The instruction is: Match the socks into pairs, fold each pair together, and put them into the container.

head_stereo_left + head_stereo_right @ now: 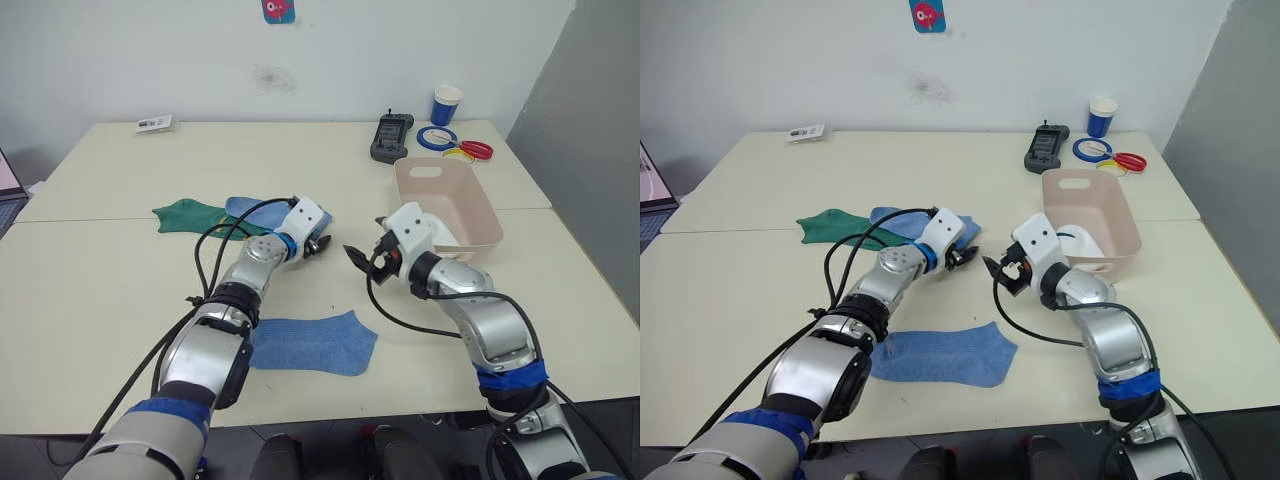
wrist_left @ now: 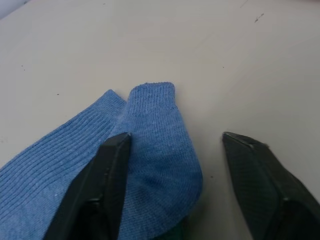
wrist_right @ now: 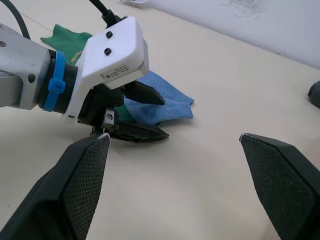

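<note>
One light blue sock [image 1: 312,345] lies flat near the table's front edge. A second light blue sock [image 2: 150,150] lies folded beside a dark green sock [image 1: 188,214] at mid-table. My left gripper [image 1: 322,246] stands open at the cuff end of that second sock, one finger [image 2: 107,170] resting on the fabric and the other on the bare table. Facing it a short way to the right is my right gripper [image 3: 174,139], open wide and empty. The pink-beige container [image 1: 470,190] stands just behind the right gripper, with a white bundle [image 1: 1080,243] inside.
At the back right are a black handset [image 1: 391,135], a blue-and-white cup [image 1: 447,104], a blue tape roll [image 1: 437,138] and red-and-yellow rings [image 1: 472,151]. A small card [image 1: 153,123] lies at the back left. A seam crosses the table under the mid-table socks.
</note>
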Motion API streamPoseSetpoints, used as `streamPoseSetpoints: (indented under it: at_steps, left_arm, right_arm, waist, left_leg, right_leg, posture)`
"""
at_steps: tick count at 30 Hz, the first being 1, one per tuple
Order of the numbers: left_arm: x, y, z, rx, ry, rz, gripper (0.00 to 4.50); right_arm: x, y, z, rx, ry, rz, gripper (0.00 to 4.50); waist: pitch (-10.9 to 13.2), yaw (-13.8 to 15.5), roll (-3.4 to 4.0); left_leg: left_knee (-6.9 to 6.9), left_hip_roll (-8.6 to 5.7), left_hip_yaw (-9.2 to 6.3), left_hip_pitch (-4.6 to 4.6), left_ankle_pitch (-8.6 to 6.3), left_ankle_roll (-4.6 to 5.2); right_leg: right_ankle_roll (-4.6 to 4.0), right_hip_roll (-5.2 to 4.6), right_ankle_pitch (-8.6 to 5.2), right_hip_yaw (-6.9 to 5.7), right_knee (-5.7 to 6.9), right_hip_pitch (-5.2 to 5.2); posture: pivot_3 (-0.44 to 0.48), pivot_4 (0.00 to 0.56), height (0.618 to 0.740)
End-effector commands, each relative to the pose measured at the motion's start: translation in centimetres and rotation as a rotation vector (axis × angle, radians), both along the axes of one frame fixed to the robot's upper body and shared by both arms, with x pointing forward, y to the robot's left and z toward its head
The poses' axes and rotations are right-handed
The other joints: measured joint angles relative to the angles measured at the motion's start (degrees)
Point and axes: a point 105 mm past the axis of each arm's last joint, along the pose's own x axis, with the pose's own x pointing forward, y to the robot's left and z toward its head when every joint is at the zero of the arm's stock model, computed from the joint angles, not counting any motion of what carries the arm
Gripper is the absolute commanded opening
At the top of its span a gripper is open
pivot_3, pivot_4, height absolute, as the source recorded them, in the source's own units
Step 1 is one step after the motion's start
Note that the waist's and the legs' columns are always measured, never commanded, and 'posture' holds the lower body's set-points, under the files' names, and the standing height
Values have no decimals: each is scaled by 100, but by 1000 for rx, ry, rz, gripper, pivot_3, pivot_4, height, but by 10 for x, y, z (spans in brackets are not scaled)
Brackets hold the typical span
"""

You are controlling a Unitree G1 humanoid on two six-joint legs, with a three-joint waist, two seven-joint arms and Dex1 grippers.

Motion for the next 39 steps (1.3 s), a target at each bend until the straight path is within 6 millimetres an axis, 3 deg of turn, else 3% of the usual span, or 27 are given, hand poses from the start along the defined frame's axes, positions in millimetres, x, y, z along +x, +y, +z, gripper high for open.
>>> streamPoseSetpoints:
  at_steps: [1,6,16,21,24,29,33,39]
  left_arm:
    - [2,-7,20,-21,-90,-36,1598]
    - [2,4,25,-19,-141,-14,41]
    - [-21,21,44,-64,-248,-97,12]
    - [-57,16,56,-99,-257,-247,12]
    - [-77,16,52,-82,-218,-310,12]
    - [-68,28,47,-70,-210,-221,12]
    - [-50,15,38,-128,-165,-141,856]
    - [-24,9,24,-73,-152,-49,2829]
  right_arm:
    - [-1,-6,15,18,-61,-17,4500]
    - [-1,-5,10,14,-49,-9,4500]
    - [-1,3,5,12,-32,46,4500]
    - [0,4,1,5,-24,65,4500]
    - [-1,4,-1,1,-20,71,4500]
    - [-1,3,-3,-4,-18,76,4500]
    - [-3,3,-3,-76,-51,90,4500]
    - [-3,-2,0,-112,-75,78,4500]
  waist:
    - [0,2,0]
    - [0,-1,0]
    - [0,0,0]
    - [0,-3,0]
    - [0,-7,0]
    - [0,1,0]
    - [-1,39,-1]
    - [-1,31,-1]
  left_leg:
    - [0,0,0,-1,0,0]
    - [0,-1,4,0,0,-1]
    - [1,1,4,1,3,-6]
    - [2,-1,5,1,11,-20]
    - [1,1,4,4,11,-19]
    - [2,0,-4,8,8,-13]
    - [7,-5,-3,2,7,-11]
    - [5,-6,-4,2,6,-9]
  right_leg:
    - [0,0,0,0,0,0]
    - [0,-1,0,1,-1,0]
    - [-1,-8,0,2,2,1]
    - [-2,-12,1,4,2,2]
    - [-1,-13,1,5,6,3]
    - [0,-9,1,0,6,9]
    - [3,-11,2,0,-3,10]
    - [4,-9,2,1,-5,10]
  posture:
    - [0,150,740]
    - [0,150,740]
    - [0,150,740]
    - [0,150,740]
    - [0,150,740]
    - [0,150,740]
    - [0,150,740]
    - [0,150,740]
